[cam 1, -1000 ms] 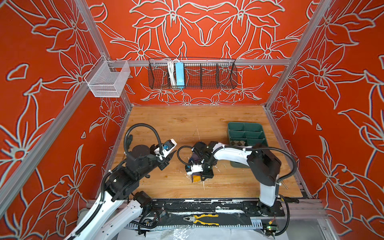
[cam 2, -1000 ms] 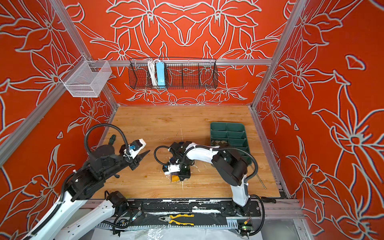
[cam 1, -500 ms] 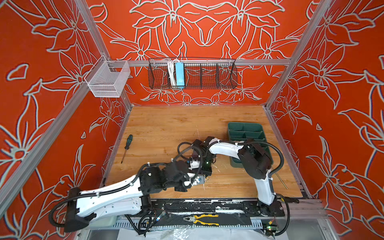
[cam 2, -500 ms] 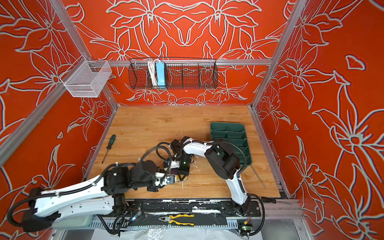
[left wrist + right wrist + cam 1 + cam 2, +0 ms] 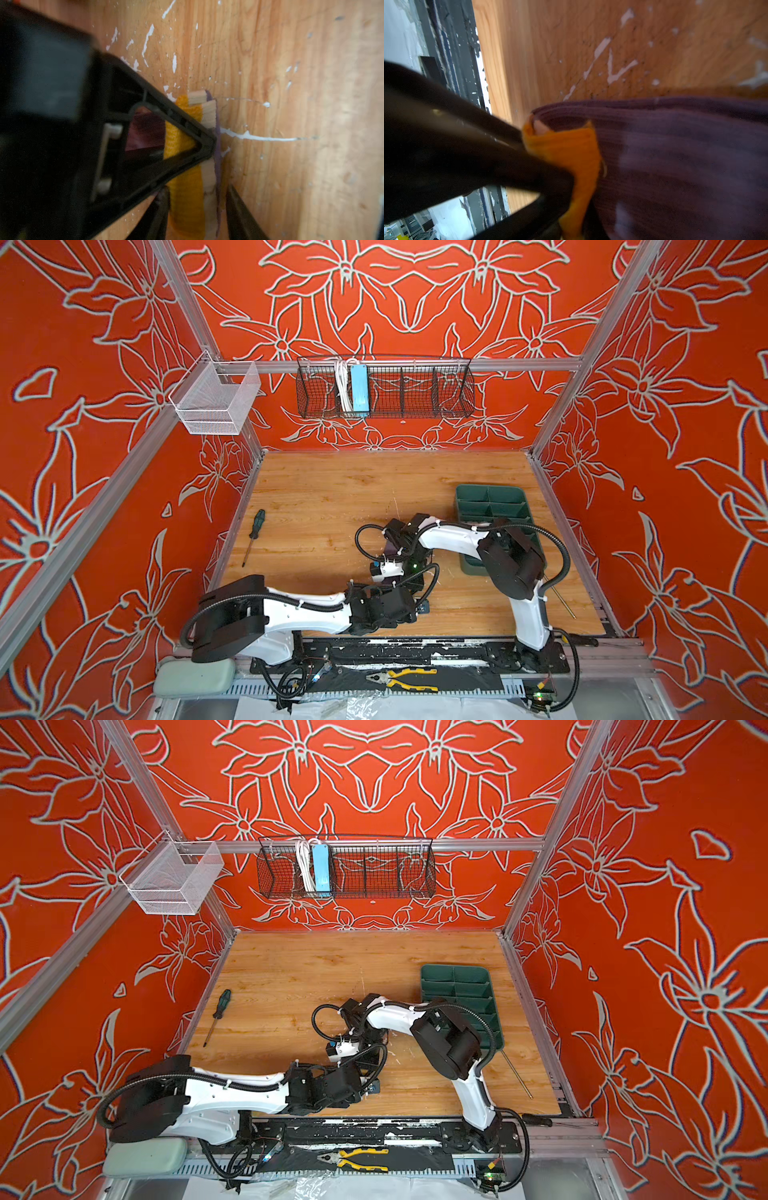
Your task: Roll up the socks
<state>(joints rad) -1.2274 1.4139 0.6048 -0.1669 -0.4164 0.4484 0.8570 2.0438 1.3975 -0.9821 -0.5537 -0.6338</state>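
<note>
1. Now that the left arm (image 5: pixel 307 610) has swung in, the left gripper (image 5: pixel 197 188) straddles the socks (image 5: pixel 675 166) on the table (image 5: pixel 332 497), jaws spread, apparently not gripping.
2. Meanwhile the right gripper (image 5: pixel 569 197) pinches their yellow toe (image 5: pixel 571 149); two-handed rolling can proceed.

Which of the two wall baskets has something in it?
The black wire basket at the back: it holds a blue power strip and white cord. The white mesh basket looks empty.

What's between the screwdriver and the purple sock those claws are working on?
Only bare wooden table, seen in both top views; the right arm's black cable loop hangs just before the sock.
</note>
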